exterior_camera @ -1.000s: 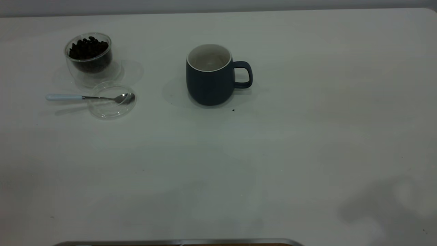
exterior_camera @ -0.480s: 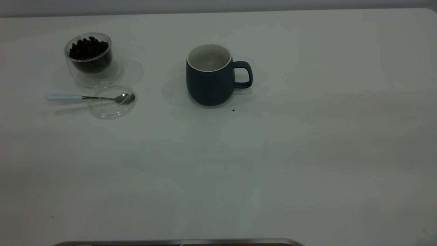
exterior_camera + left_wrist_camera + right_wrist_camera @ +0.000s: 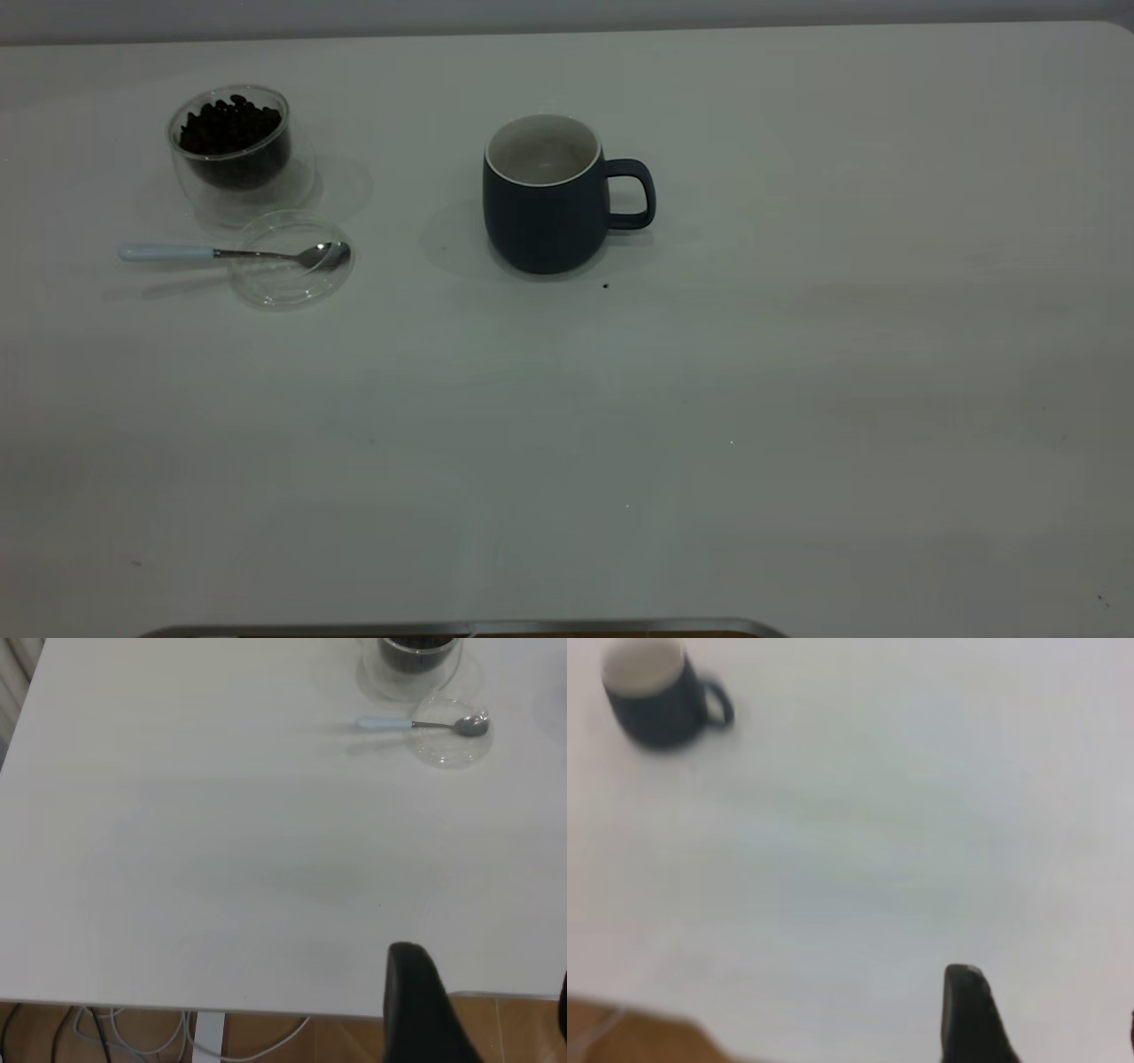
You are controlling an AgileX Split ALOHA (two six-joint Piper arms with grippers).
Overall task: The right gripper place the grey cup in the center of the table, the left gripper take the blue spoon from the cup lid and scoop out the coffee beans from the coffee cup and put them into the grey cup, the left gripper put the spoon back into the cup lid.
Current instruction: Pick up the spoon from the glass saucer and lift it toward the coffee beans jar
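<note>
The left gripper (image 3: 483,967) hangs back over the near table edge with its fingers (image 3: 415,997) spread wide and nothing between them; the right gripper (image 3: 1045,994) sits likewise wide and empty, well away from the cup (image 3: 547,197). Neither arm shows in the exterior view. The one change there is small: a soft shadow that lay on the table's (image 3: 797,399) near right corner a second ago has faded out, which I read as the right arm pulling clear. The objects themselves have not shifted. The cup stands upright near the centre, handle toward the right arm's side, so its placing looks done. The spoon (image 3: 232,254) rests with its bowl in the lid (image 3: 291,282) and its pale handle sticking out over the table, untouched; the glass of beans (image 3: 232,137) stands just behind the lid. The cup's inside looks pale and bare (one dark speck (image 3: 605,285) lies just beside its base). The likely next step is the left gripper's: reach for the spoon handle.
</note>
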